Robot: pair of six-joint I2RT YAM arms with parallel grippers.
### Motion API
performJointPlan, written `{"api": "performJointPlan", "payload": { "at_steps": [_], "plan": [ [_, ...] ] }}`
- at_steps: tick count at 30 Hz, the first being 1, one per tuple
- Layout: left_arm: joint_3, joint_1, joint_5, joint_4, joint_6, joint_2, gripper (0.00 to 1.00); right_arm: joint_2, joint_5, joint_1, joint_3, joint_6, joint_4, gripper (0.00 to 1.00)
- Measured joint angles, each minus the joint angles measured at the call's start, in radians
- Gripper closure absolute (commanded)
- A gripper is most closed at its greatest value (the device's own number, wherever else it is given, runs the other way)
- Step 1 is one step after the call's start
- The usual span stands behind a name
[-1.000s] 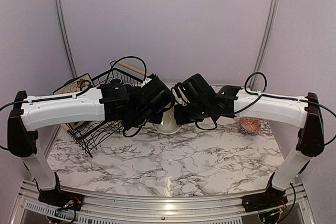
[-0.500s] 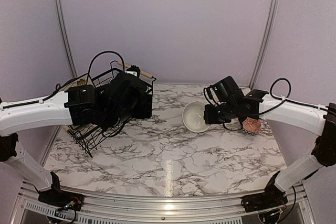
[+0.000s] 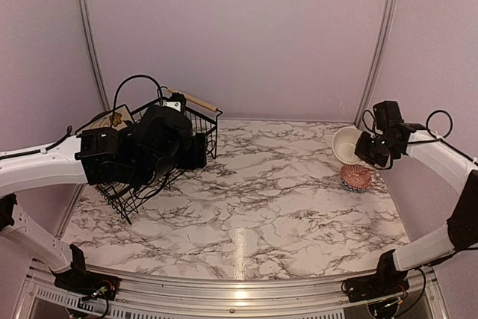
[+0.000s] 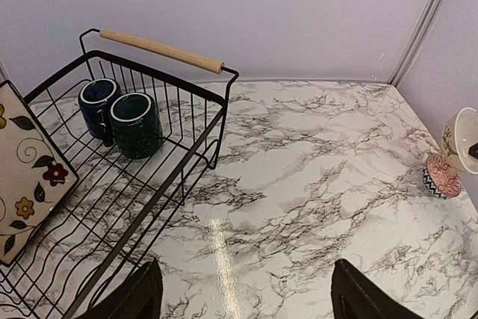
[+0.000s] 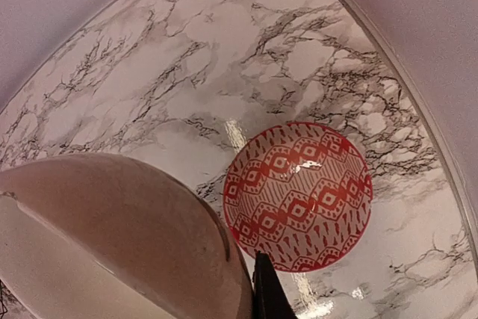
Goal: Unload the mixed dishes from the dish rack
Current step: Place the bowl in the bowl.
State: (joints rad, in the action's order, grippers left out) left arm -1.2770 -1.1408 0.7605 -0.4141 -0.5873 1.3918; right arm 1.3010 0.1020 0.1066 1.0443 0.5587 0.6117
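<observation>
The black wire dish rack [image 3: 142, 184] stands at the left; its wooden handle [image 4: 160, 50] shows in the left wrist view. Two dark blue-green mugs [image 4: 123, 116] lie in it, with the square cream flowered plate [image 4: 26, 169] leaning at its left. The flowered plate's rim [image 3: 112, 119] peeks out behind the left arm. My left gripper [image 4: 243, 300] is open and empty, over the table beside the rack. My right gripper [image 3: 366, 149] is shut on a cream bowl [image 3: 346, 143], held above a red patterned bowl [image 3: 356, 178] on the table; both show in the right wrist view, cream bowl [image 5: 112, 237], red bowl [image 5: 299, 196].
Marble tabletop [image 3: 254, 199] with lilac walls behind and at both sides. A metal corner post [image 3: 379, 42] stands close behind the right gripper. The table's right edge [image 5: 403, 87] curves close to the red bowl.
My right arm swung right with the cream bowl from the table's middle to above the red bowl. My left arm drew back left, over the rack's near side.
</observation>
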Motion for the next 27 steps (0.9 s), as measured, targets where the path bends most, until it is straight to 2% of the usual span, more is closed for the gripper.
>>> {"api": "performJointPlan", "payload": {
  "at_steps": [6,11,18,27],
  "plan": [
    [0.020,0.000,0.000,0.000,-0.012,-0.008,0.20,0.082,-0.127,-0.174,0.004,0.015,0.036,1.00],
    [0.027,0.000,0.000,0.002,-0.015,-0.018,0.20,0.143,-0.183,-0.264,0.004,0.000,0.041,1.00],
    [0.027,0.000,0.002,0.003,-0.010,-0.019,0.20,0.211,-0.223,-0.277,0.016,-0.035,0.040,1.00],
    [0.027,0.000,0.008,0.003,-0.002,-0.019,0.20,0.217,-0.198,-0.277,0.016,-0.041,0.040,1.00]
  ]
}}
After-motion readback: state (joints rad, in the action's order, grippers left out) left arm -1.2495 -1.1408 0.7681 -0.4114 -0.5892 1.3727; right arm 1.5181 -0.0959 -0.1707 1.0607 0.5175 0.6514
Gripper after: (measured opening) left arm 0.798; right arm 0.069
